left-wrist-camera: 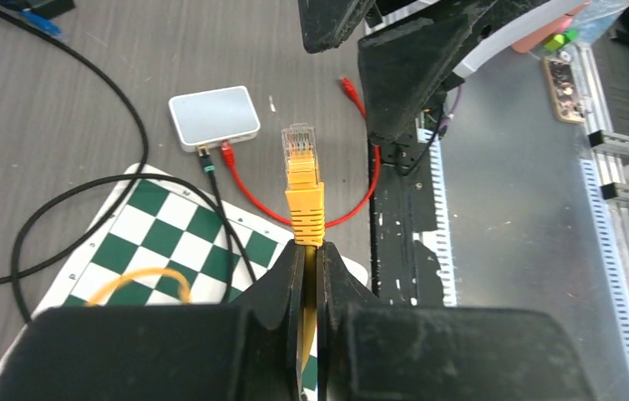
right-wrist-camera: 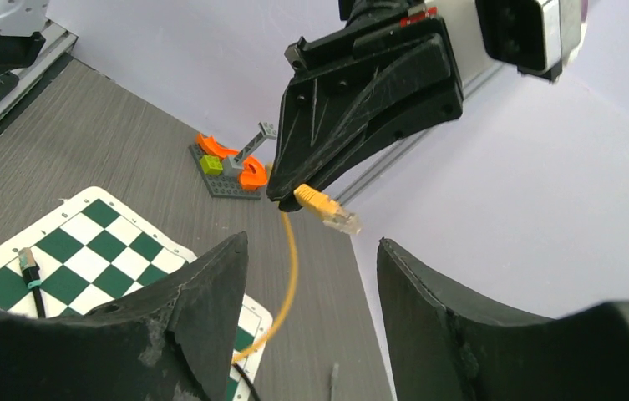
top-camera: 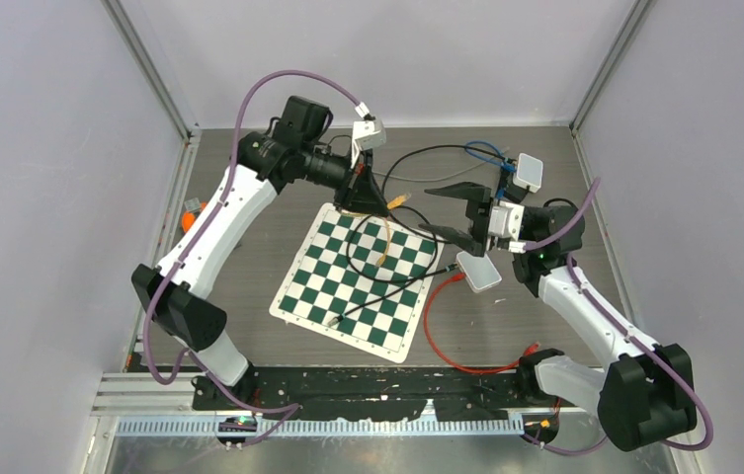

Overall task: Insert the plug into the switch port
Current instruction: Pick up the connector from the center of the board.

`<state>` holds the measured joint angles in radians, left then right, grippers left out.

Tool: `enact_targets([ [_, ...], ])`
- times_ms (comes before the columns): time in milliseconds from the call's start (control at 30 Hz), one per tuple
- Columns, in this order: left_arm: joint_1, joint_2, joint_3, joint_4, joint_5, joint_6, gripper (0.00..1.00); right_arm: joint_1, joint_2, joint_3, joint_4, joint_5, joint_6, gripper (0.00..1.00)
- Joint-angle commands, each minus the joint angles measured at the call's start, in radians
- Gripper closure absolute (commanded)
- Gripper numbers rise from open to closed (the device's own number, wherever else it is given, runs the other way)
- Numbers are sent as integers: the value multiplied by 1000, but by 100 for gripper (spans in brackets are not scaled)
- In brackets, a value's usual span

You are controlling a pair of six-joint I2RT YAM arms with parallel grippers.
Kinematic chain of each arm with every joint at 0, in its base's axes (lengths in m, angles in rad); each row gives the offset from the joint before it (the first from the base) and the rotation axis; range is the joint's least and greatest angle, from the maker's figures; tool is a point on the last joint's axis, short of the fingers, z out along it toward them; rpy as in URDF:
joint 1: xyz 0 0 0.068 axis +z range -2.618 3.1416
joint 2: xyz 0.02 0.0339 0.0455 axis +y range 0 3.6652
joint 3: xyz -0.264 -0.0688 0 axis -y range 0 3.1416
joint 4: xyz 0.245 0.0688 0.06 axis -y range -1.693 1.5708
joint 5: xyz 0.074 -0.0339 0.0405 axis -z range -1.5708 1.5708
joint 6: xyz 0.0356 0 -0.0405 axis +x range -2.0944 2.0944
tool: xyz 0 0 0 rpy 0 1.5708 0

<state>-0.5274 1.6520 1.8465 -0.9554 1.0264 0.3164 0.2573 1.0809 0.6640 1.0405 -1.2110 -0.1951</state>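
Observation:
A yellow network plug (left-wrist-camera: 301,163) with a clear tip sticks out of my left gripper (left-wrist-camera: 311,248), which is shut on the yellow boot just behind it. The plug (top-camera: 397,200) hangs above the far edge of the checkered mat, its yellow cable looping down onto the mat. The switch (left-wrist-camera: 213,117) is a small white box lying flat on the table nearer than the plug and to its right, with a black and a red cable plugged into its left side; it also shows as the switch (top-camera: 478,272). My right gripper (right-wrist-camera: 311,244) stands open and empty, facing the plug (right-wrist-camera: 329,210) and apart from it.
A green-and-white checkered mat (top-camera: 358,281) lies mid-table with black cables across it. A red cable (top-camera: 437,336) curls from the switch toward the near edge. A blue cable (top-camera: 486,153) lies at the back. Orange toy parts (right-wrist-camera: 231,163) sit by the left wall.

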Motion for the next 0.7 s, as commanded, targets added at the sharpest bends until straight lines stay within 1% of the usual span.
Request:
enact_targets([
  [0,1,-26,-14,-48,86,-19,100,21,25,85,11,-65,-82,37],
  [133,1,-35,-38,-38,74,-17,100,43,35,101,-69,-65,-152,40],
  [200,1,-33,-34,-48,89,-16,100,55,39,125,-147,-63,-212,40],
  [233,1,-32,-34,-52,94,-14,100,63,43,151,-235,-63,-272,41],
  [267,0,-33,-35,-53,95,-14,100,69,44,166,-284,-64,-308,41],
  [300,0,-35,-36,-59,98,-12,100,78,46,200,-407,-64,-399,41],
  [333,0,-35,-37,-62,99,-8,100,82,47,218,-479,-62,-447,41],
  [367,0,-35,-38,-69,98,-4,100,93,51,255,-620,-51,-551,42],
  [400,0,-34,-37,-76,98,0,100,97,53,272,-718,-46,-649,43],
  [467,0,-31,-33,-94,97,9,100,110,66,324,-884,-34,-747,44],
  [500,0,-28,-29,-100,98,12,100,116,77,347,-912,-32,-766,45],
  [600,0,-22,-20,-110,102,19,100,123,97,373,-999,-35,-823,53],
  [667,0,-15,-10,-116,103,19,100,126,107,384,-1029,-38,-846,56],
])
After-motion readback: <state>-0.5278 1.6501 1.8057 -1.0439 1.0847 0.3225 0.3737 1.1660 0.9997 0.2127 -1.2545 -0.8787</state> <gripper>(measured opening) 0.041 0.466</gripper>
